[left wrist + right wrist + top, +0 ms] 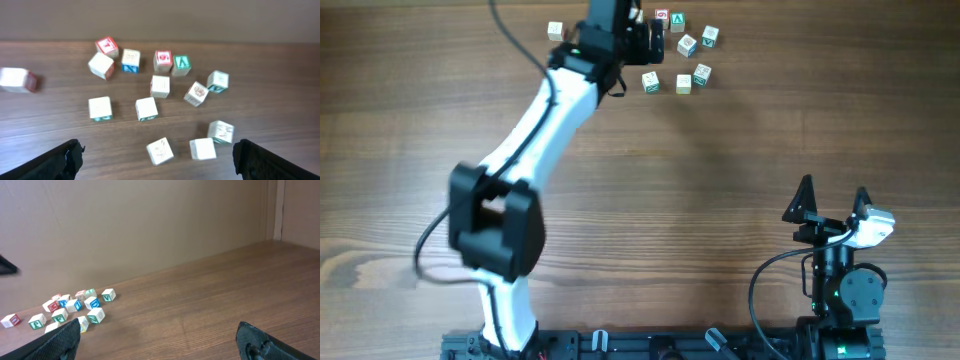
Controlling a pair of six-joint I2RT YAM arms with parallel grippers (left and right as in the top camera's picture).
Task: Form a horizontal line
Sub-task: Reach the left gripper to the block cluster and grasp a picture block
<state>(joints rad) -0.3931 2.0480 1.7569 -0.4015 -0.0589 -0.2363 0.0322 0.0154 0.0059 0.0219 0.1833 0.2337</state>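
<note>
While left gripper and right gripper gape, cubes crowd the far table edge

Even, soft light w/ faint shadows; left wrist view slightly blurred, esp. cube at left edge.

We see a table of dark brown wood, its grain plain, its finish smooth with a dull sheen. The cubes look like pale bare wood, matt, with printed red, teal and blue faces. The left arm wears a smooth, slightly glossy white plastic shell with black matt joints. The left gripper and right gripper have matt black fingers. The wall is a flat, matt tan.
</note>
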